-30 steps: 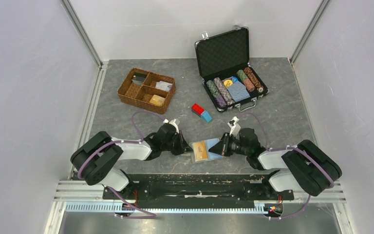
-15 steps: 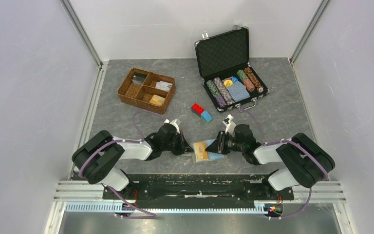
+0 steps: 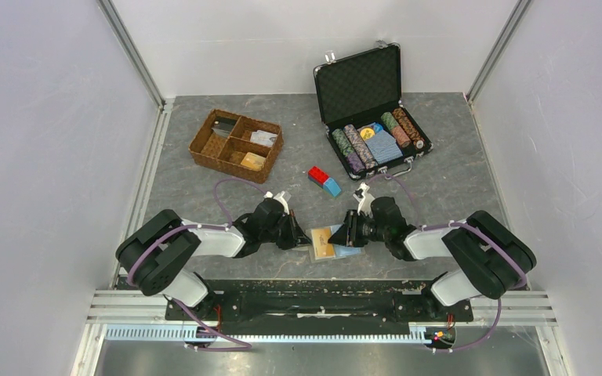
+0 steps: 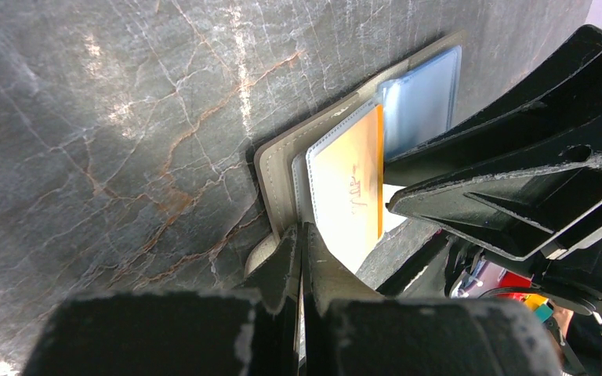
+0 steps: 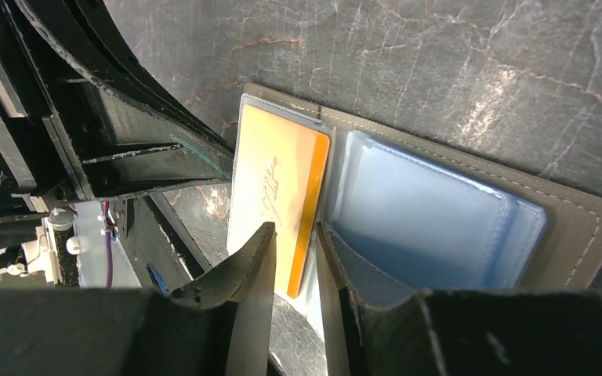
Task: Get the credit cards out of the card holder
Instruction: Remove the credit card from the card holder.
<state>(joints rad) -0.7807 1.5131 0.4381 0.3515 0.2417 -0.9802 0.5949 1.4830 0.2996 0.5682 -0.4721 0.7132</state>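
Some blue plastic cards (image 5: pixel 431 223) half-hidden in grey-tan bifold holder (image 5: pixel 580 227), we see left gripper (image 4: pixel 303 258) pinching holder, right gripper (image 5: pixel 294 258) ajar.

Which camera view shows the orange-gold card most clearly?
The right wrist view: the orange-gold card is large and faces the camera, in the open card holder. The left wrist view shows it narrower, at a slant. The top external view shows only a small orange patch.

The counter (image 3: pixel 455 196) carries one card holder (image 5: pixel 584 227). It shows one orange-gold card (image 5: pixel 282 184) and light blue cards (image 5: pixel 423 227) whose number I cannot tell. Farther are one wicker tray (image 3: pixel 223 164), one black chip case (image 3: pixel 358 86), one red block (image 3: pixel 317 174) and one blue block (image 3: pixel 332 187). There are two grippers: left gripper (image 4: pixel 302 235), right gripper (image 5: pixel 294 235).
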